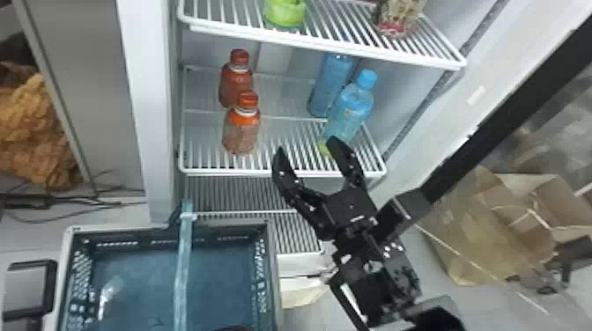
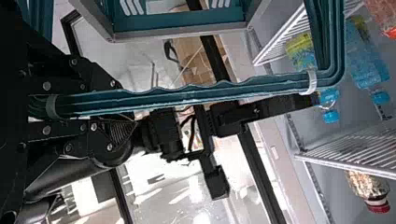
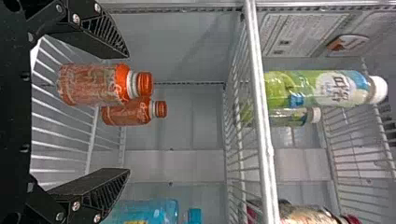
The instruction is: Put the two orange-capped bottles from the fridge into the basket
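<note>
While the right gripper hangs released near the shelf, its two fingers spread and holding nothing, two orange-capped bottles stand on that shelf, one behind the other, left of two blue bottles. The left gripper is clenched on one handle of the single basket.

Two blue bottles, white-capped bottles, brown cardboard, dark cables
</note>
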### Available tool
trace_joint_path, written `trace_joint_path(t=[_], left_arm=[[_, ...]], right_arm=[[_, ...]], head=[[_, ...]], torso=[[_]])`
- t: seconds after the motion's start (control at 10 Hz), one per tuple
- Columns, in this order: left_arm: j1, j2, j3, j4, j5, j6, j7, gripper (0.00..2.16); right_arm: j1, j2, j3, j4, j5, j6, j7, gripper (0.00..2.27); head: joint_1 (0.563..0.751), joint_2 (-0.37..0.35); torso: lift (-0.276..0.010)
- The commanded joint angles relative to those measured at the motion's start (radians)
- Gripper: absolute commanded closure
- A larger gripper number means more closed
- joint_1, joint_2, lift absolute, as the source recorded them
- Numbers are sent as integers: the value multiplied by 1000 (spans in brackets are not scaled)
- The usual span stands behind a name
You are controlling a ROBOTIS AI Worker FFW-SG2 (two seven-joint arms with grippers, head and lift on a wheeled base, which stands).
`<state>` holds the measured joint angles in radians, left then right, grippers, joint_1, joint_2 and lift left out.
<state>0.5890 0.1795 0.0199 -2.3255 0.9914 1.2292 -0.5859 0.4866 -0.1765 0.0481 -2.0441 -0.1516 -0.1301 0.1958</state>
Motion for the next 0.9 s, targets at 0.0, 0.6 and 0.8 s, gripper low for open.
trace_joint_path(t=[0.0,0.6,0.8], left_arm=[[0,0,0,0,-2,3,0,1202],[0,0,0,2,4,15,0,1202],[0,0,-2,2,4,15,0,1202]], right_arm=[[-69,-8,34,65,6,0,7,197],[-209,-18,103,227,28,29,19,194],[-244,-18,113,259,56,29,19,194]], head=[[695,-343],[695,-266],[695,-255]], torso=[[-235],[-235],[-235]])
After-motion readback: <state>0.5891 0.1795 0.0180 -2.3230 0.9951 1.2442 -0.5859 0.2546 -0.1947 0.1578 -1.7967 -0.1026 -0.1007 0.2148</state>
